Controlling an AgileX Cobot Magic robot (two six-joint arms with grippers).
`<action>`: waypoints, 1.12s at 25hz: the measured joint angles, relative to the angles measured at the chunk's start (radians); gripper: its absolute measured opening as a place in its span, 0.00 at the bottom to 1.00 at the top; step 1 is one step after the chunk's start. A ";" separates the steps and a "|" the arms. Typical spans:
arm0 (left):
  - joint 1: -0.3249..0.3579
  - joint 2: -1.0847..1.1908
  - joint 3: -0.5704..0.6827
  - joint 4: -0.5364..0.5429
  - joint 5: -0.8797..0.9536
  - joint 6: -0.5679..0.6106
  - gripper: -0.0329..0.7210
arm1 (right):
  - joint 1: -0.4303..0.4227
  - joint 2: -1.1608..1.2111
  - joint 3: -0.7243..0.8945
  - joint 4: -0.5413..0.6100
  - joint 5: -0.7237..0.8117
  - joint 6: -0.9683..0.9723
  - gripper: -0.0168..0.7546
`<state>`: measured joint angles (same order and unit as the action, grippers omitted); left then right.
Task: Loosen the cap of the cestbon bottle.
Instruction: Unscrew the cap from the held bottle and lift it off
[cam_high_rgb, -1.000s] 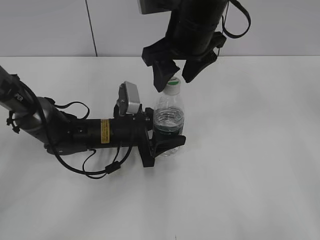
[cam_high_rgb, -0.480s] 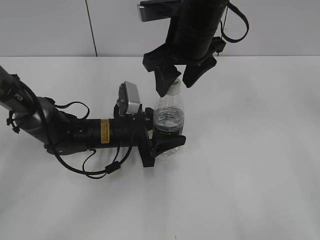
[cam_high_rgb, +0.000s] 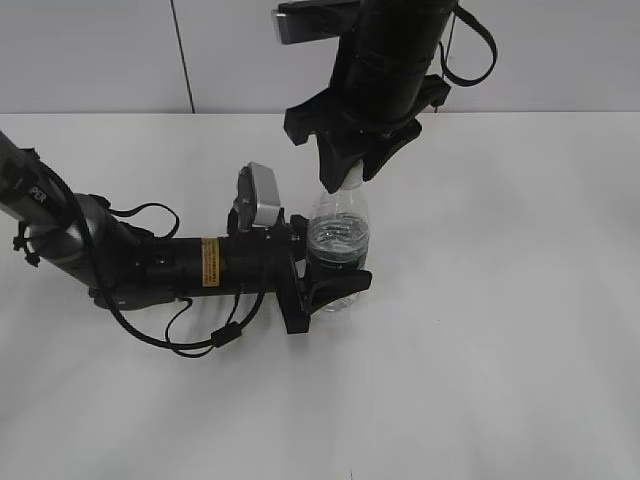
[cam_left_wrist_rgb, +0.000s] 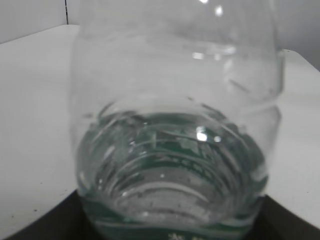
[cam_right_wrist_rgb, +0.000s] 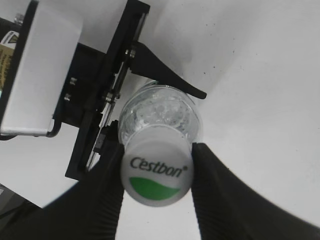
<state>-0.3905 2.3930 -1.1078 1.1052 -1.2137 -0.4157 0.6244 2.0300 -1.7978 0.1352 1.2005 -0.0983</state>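
Observation:
The clear cestbon bottle (cam_high_rgb: 338, 235) stands upright on the white table, its green label band low on the body. My left gripper (cam_high_rgb: 328, 278) lies along the table and is shut on the bottle's lower body; in the left wrist view the bottle (cam_left_wrist_rgb: 175, 130) fills the frame. My right gripper (cam_high_rgb: 347, 172) comes down from above and is shut on the cap, partly hiding it in the exterior view. In the right wrist view the white cap (cam_right_wrist_rgb: 156, 171) with its green mark sits between the two black fingers (cam_right_wrist_rgb: 156, 186), which touch both its sides.
The white table (cam_high_rgb: 500, 300) runs to a pale wall at the back. The left arm's body and its loose cables (cam_high_rgb: 170, 270) lie across the table's left half.
My right gripper has come down over the bottle's top and its fingers have closed in on the cap. The left gripper and the bottle have not moved.

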 joint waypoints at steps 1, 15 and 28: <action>0.000 0.000 0.000 -0.001 0.000 0.000 0.59 | 0.001 0.000 0.000 -0.001 0.000 0.000 0.42; -0.001 0.000 0.000 -0.001 0.000 -0.001 0.59 | 0.001 0.000 0.000 -0.002 0.005 -0.060 0.42; -0.001 0.000 0.000 0.007 -0.001 0.005 0.59 | -0.003 0.000 -0.002 0.046 0.006 -0.449 0.41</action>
<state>-0.3913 2.3930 -1.1078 1.1118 -1.2147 -0.4103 0.6214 2.0300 -1.7994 0.1808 1.2068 -0.5477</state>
